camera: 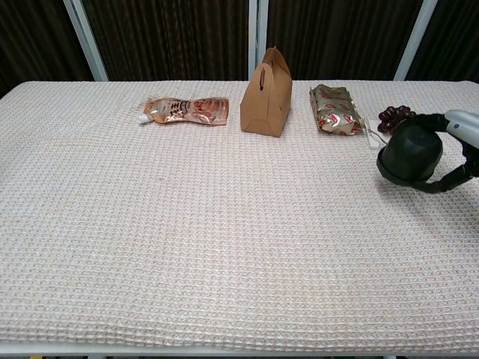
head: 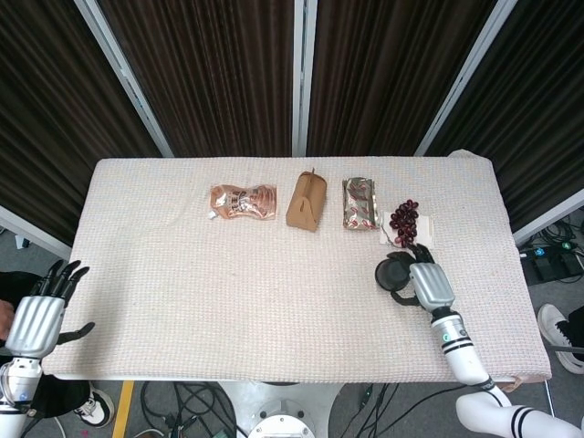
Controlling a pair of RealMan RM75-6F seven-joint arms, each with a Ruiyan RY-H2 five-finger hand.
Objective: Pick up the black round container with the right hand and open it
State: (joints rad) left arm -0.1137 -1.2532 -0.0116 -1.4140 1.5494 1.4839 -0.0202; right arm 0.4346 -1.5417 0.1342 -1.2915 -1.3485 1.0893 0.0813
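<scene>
Nearest, at seven o'clock off the tabletop [head: 164, 301] edge, the left hand [head: 36, 321] hangs with fingers apart, holding nothing. At four o'clock the right hand [head: 429, 285] grips the black container [camera: 409, 155], fingers clamped round it. Beyond, toward twelve: grapes [head: 403, 219], foil packet [head: 360, 202], brown box [head: 307, 201], orange pouch [head: 243, 201].

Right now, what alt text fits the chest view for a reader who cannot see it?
The right robot hand grips the black round container at the table's right edge. Behind lie an orange pouch, brown paper box, shiny packet and grapes.
</scene>
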